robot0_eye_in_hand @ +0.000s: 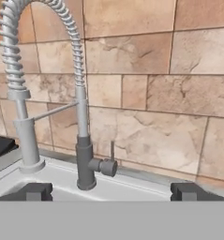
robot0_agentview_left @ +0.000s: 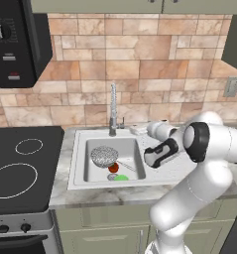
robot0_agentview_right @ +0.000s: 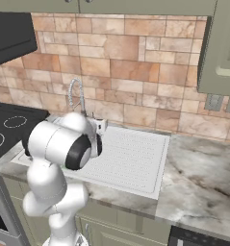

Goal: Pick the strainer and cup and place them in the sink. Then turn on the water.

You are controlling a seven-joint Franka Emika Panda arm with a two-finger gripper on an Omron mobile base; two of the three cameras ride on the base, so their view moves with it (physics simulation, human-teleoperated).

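Observation:
The speckled grey mesh strainer (robot0_agentview_left: 104, 156) lies in the white sink (robot0_agentview_left: 78, 161). The green cup (robot0_agentview_left: 121, 177) rests at the basin's front, beside a small red ball (robot0_agentview_left: 113, 168). The tall chrome faucet with its coiled neck (robot0_agentview_left: 113, 109) (robot0_agentview_right: 77, 97) (robot0_eye_in_hand: 83, 140) stands at the sink's back rim. Its thin lever (robot0_eye_in_hand: 112, 151) points up from a side knob. My gripper (robot0_agentview_left: 137, 130) (robot0_agentview_right: 101, 126) (robot0_eye_in_hand: 112, 192) hovers over the back rim just right of the faucet. It is open and empty, with the fingertips (robot0_eye_in_hand: 36, 191) spread wide and the lever straight ahead between them.
A black cooktop (robot0_agentview_left: 21, 168) lies left of the sink. The ribbed drainboard (robot0_agentview_right: 131, 158) and a marble counter (robot0_agentview_right: 203, 178) stretch to the right. A tiled wall (robot0_eye_in_hand: 146, 93) stands close behind the faucet. My own arm (robot0_agentview_left: 199, 149) crosses above the drainboard.

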